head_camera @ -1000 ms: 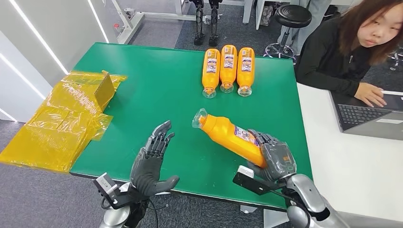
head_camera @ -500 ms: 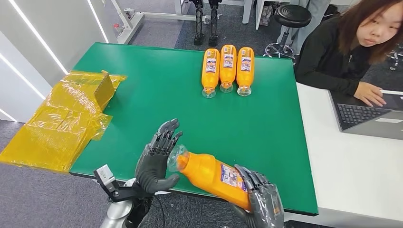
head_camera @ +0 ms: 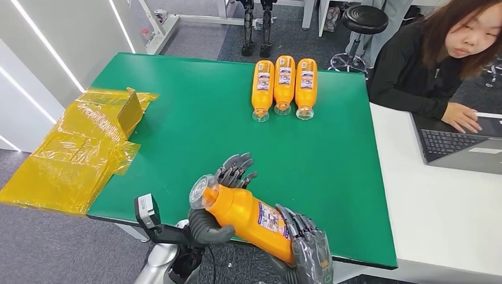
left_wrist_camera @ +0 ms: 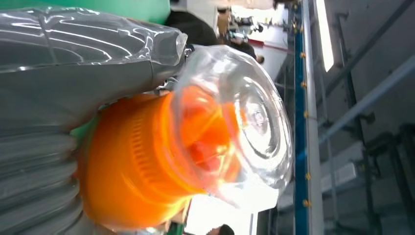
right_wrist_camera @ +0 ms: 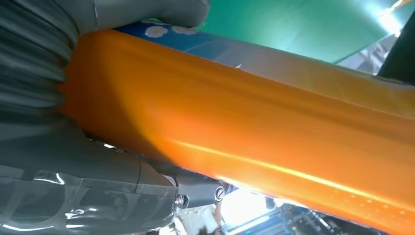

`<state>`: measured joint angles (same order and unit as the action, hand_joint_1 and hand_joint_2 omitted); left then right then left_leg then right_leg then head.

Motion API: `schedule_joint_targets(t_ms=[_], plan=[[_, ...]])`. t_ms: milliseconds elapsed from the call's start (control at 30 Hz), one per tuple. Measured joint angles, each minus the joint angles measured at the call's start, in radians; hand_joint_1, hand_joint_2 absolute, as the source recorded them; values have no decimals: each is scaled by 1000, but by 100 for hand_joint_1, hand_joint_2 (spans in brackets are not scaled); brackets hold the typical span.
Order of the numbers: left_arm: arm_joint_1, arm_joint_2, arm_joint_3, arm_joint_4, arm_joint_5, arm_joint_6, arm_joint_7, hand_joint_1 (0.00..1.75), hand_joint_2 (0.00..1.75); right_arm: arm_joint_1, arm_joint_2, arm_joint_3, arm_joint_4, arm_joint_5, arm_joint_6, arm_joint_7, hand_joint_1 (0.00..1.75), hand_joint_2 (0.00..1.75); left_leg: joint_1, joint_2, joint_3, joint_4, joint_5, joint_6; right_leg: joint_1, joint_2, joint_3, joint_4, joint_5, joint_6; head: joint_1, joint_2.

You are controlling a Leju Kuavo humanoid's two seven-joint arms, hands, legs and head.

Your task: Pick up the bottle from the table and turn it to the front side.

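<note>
An orange bottle point(head_camera: 248, 216) with a clear cap point(head_camera: 202, 190) and a blue-white label is lifted over the near edge of the green table point(head_camera: 195, 124), cap end toward the left. My right hand point(head_camera: 305, 251) grips its base end. My left hand point(head_camera: 222, 198) is open at the neck end, thumb below and fingers behind. The left wrist view shows the clear cap point(left_wrist_camera: 235, 122) and orange neck point(left_wrist_camera: 137, 171) close against that hand point(left_wrist_camera: 58, 98). The right wrist view shows the orange body point(right_wrist_camera: 254, 142) lying in the right hand point(right_wrist_camera: 73, 161).
Three more orange bottles point(head_camera: 283, 86) lie side by side at the table's far edge. Yellow film-wrapped packages point(head_camera: 80, 148) sit on the left side. A person point(head_camera: 438, 53) sits at the right by a laptop point(head_camera: 462, 148) on a white table.
The right hand has carried the bottle from the table toward my body and to the left. The left hand has moved in behind its neck end.
</note>
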<state>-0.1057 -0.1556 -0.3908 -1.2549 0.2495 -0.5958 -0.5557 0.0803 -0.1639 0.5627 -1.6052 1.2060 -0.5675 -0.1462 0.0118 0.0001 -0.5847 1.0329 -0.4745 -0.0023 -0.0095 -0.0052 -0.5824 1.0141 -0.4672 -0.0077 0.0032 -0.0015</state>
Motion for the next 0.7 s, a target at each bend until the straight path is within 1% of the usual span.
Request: schedule_joint_targets(t_ms=[133,267,400,700], plan=[[-20,4,-20,12,29,-19,10,0,175,4,6,1,-1,3,3,10,175,175,0,0,0,0,0,0,0,0,0,0,0,0,0,0],[-47,9,-37,20,43,-18,25,1,175,0,14,2,-1,1,18,9,175,175,0,0,0,0,0,0,0,0,0,0,0,0,0,0],[-75,10,-47,29,56,-9,34,175,175,-12,23,8,0,-3,25,3,175,175,0,0,0,0,0,0,0,0,0,1,0,0,0,0],[-108,11,-60,52,70,14,36,175,175,-22,48,5,-4,-8,48,27,175,175,0,0,0,0,0,0,0,0,0,0,0,0,0,0]])
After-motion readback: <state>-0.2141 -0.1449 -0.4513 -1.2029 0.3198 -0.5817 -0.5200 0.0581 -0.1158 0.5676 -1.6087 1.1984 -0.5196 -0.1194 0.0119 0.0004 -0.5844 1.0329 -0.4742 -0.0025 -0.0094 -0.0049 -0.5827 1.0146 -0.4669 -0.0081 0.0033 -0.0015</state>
